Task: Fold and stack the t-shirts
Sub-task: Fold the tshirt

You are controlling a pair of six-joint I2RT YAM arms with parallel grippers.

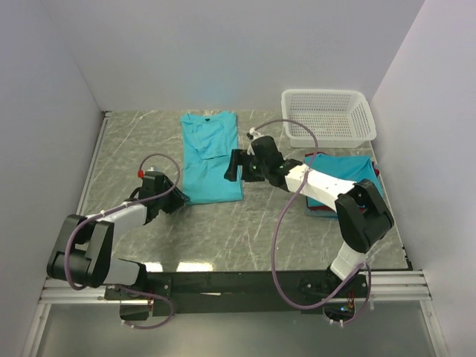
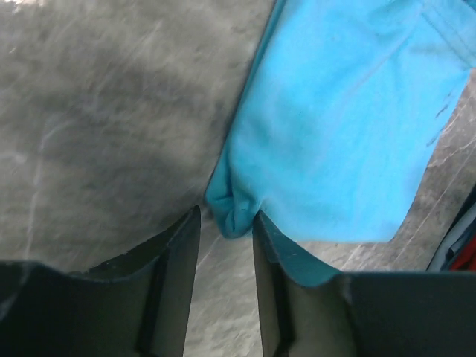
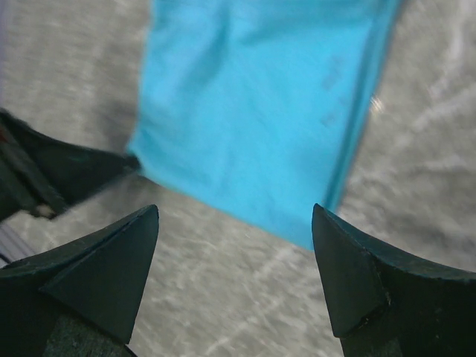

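Note:
A teal t-shirt [image 1: 212, 152], folded lengthwise, lies flat at the table's middle back. My left gripper [image 1: 181, 195] is at its near left corner. In the left wrist view the fingers [image 2: 227, 216] stand close together, with the bunched corner of the teal t-shirt [image 2: 335, 126] between their closing tips. My right gripper [image 1: 230, 165] is open and empty beside the shirt's right edge. Its wrist view shows wide-spread jaws [image 3: 234, 216] over bare table just short of the teal t-shirt's [image 3: 253, 111] near right corner. A stack of folded shirts [image 1: 349, 175], teal on top and red below, lies at the right under the right arm.
A white mesh basket [image 1: 327, 115] stands at the back right, behind the stack. Grey walls close in the table on the left, back and right. The left gripper's finger [image 3: 67, 167] shows at the left of the right wrist view.

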